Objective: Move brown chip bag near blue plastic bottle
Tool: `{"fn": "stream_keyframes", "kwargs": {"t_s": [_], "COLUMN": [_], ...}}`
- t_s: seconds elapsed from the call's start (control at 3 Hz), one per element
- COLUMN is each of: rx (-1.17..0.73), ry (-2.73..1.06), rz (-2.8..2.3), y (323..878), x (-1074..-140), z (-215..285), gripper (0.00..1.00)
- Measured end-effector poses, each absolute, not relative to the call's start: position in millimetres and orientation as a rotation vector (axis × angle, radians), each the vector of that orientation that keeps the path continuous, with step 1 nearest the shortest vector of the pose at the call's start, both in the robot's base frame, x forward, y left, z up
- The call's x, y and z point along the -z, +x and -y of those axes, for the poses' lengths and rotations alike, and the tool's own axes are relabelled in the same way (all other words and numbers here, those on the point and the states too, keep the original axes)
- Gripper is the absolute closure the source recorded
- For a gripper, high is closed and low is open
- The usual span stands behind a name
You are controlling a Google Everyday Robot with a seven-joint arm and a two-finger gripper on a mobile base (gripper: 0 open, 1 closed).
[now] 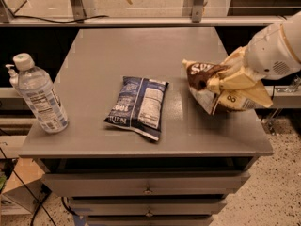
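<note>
Grey tabletop point(141, 46): by its right edge the pincer point(221, 81) clenches the brown chip bag point(200, 74) mid-body; likely light, crinkly, crushable. Front-left corner holds the blue plastic bottle point(40, 98).

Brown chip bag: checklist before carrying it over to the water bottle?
1. Grip: gripper, at the table's right side, is shut on the brown chip bag, which is crumpled in it: ok.
2. Bag clear of the table: cannot tell; its lower corner looks close to the surface.
3. Bottle upright near the left front corner: ok.
4. Straight low path to the bottle: not ok; the blue chip bag lies flat in between.
5. Bare table just right of the bottle for the drop: ok.
</note>
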State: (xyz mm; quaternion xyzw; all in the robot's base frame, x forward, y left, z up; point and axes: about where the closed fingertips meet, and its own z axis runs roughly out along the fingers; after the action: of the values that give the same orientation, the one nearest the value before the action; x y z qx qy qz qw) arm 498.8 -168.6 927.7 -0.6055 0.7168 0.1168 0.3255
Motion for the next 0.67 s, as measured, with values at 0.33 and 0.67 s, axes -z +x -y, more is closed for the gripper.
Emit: {"fn": "stream_keyframes", "kwargs": {"t_s": [0.33,0.67], "rx": [-0.174,-0.154], "ry": [-1.631,-1.640], "rz": [-1.743,-1.714], "y": [517,521], "x": [-986,-1001], "z": [159,154], "gripper": [1.00,1.00]}}
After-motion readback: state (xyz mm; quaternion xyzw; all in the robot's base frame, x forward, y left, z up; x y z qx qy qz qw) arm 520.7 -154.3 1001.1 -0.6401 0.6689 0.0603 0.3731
